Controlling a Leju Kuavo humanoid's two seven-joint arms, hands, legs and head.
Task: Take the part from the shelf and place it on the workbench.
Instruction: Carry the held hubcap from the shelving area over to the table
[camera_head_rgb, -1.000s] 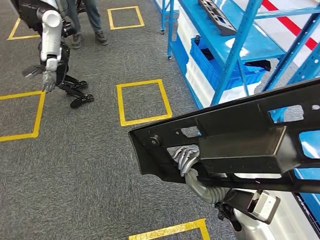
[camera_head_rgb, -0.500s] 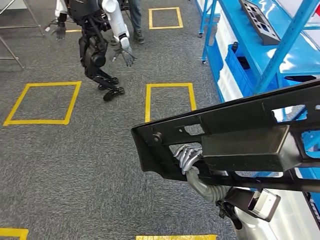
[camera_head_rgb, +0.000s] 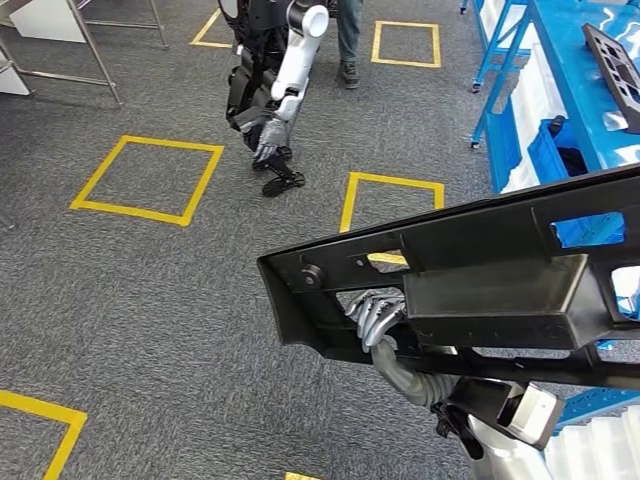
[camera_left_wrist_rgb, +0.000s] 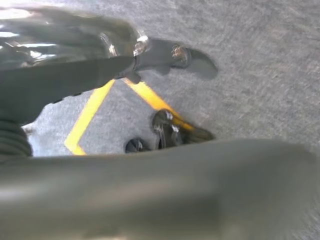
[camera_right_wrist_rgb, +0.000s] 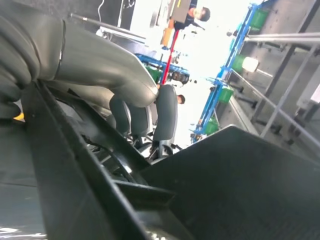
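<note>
- Carrying the long black part (camera_head_rgb: 483, 290) off the floor in front of the body, its long axis running across the head view from lower left up toward the right, where it leaves the picture
- The right hand (camera_head_rgb: 372, 318) reaches up from below with its fingers hooked through an opening near the part's left end, so it is grasping the part
- In the right wrist view the right hand (camera_right_wrist_rgb: 94, 70) has its thumb lying over a black rib of the part with darker fingers curled behind, so it looks clamped on the part
- The blue shelf (camera_head_rgb: 528, 110) stands to the right with another black part (camera_head_rgb: 615, 60) lying on it; the carried part is already off the shelf
- A corner of a metal-legged table (camera_head_rgb: 53, 30) shows at the far upper left, which may be the workbench; I judge the carry to be midway
- Another robot (camera_head_rgb: 275, 80) and a person's legs (camera_head_rgb: 349, 40) stand ahead on the grey carpet (camera_head_rgb: 151, 300), a possible obstruction for the wide part
</note>
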